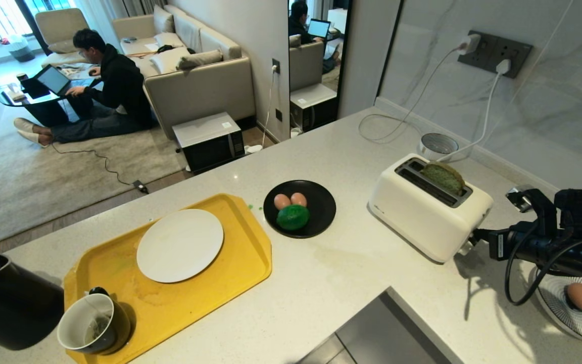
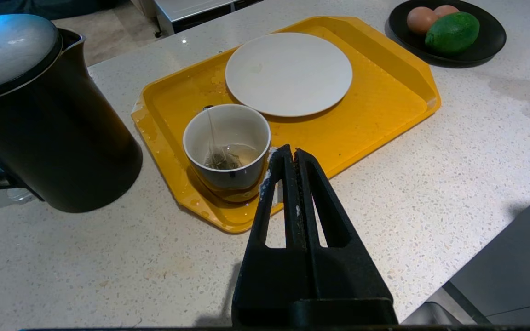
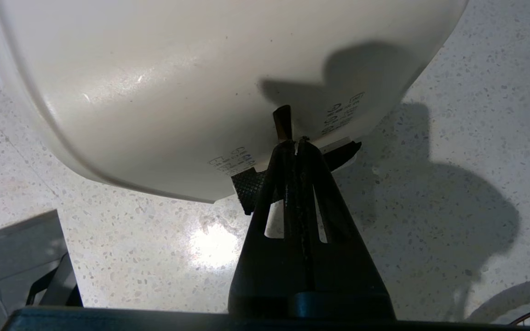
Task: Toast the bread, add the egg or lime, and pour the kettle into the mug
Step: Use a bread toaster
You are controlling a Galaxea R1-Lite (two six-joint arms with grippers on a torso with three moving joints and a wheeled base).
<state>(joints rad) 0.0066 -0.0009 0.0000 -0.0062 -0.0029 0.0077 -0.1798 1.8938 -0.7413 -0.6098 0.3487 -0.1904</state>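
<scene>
Bread point(image 1: 443, 176) stands upright in the white toaster point(image 1: 422, 212), long axis along the slot. Right of it, the right gripper point(image 3: 295, 142), jaws closed and empty, meets the toaster's lever point(image 3: 283, 122) at its end.

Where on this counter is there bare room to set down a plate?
Bare counter lies between the yellow tray, the black dish and the toaster. More lies behind the dish. The tray holds the white plate and mug. The right gripper crowds the toaster's end.
</scene>
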